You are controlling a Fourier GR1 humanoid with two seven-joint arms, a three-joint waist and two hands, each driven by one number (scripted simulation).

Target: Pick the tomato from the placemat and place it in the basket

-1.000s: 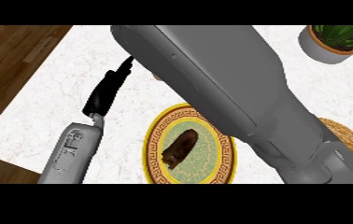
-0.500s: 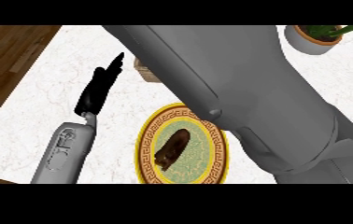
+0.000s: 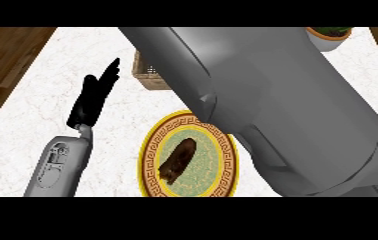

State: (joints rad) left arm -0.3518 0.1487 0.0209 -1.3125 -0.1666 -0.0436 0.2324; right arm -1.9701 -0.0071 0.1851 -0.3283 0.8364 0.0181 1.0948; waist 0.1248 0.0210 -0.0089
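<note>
The fingers of the black left hand are straight and pressed together, pointing up the picture. They hold nothing. Below the hand is its grey left forearm, over the white marble counter. Beside it lies a round placemat with a yellow patterned rim, and a dark brown lump of food lies on the placemat. The big grey right forearm covers much of the counter. Its hand does not show. A corner of the brown woven basket peeks out at the arm's left edge. The tomato is the dark brown lump. A green plant in a pot stands at the top right.
</note>
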